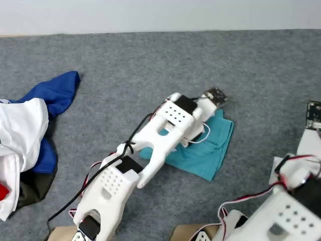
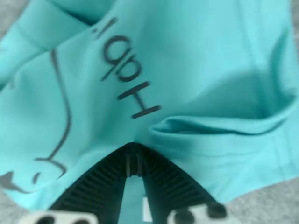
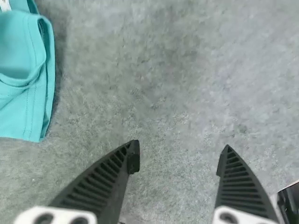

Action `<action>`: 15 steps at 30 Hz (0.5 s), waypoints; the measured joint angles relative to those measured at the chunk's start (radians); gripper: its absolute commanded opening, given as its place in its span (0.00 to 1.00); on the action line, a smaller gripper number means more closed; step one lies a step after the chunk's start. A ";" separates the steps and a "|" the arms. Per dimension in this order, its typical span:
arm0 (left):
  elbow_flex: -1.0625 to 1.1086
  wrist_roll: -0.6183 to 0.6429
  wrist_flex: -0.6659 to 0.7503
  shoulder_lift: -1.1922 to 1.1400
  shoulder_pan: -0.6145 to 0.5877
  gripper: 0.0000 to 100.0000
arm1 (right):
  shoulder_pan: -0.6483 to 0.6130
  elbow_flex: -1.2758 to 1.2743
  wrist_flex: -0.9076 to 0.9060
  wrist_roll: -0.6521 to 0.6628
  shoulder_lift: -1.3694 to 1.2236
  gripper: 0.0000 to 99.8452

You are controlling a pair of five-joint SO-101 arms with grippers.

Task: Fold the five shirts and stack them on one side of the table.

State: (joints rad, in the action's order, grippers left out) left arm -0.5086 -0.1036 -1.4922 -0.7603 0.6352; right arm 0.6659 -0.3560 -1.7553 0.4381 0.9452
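The left tool [image 2: 133, 161] is pressed together on a fold of the teal shirt [image 2: 196, 70], which lies partly folded near the middle of the bench [image 1: 150, 65]. The grip is probably meant to draw that layer across. The right tool [image 3: 180, 161] hangs spread over bare bench beside the shirt's hem, free to assist. A blue shirt [image 1: 55, 95] and a white shirt [image 1: 22, 130] lie crumpled at the left edge. Dark lettering [image 2: 124, 74] crosses the teal cloth.

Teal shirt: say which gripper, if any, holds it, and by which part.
The left gripper is shut on the teal shirt, pinching a fold near the print. The right gripper is open and holds nothing.
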 measured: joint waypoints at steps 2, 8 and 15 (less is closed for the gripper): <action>0.000 0.000 -0.012 0.000 0.023 0.01 | 0.000 0.000 0.000 0.000 0.040 0.27; 0.000 -0.003 -0.117 0.032 0.097 0.01 | 0.000 0.002 0.000 0.000 0.120 0.27; 0.000 -0.003 -0.226 0.091 0.195 0.01 | 0.000 0.002 0.000 0.000 0.120 0.27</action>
State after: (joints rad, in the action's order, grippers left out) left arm -0.5086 -0.1066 -1.7177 -0.6697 0.8301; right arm 0.6659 -0.3544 -1.7553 0.4381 1.0648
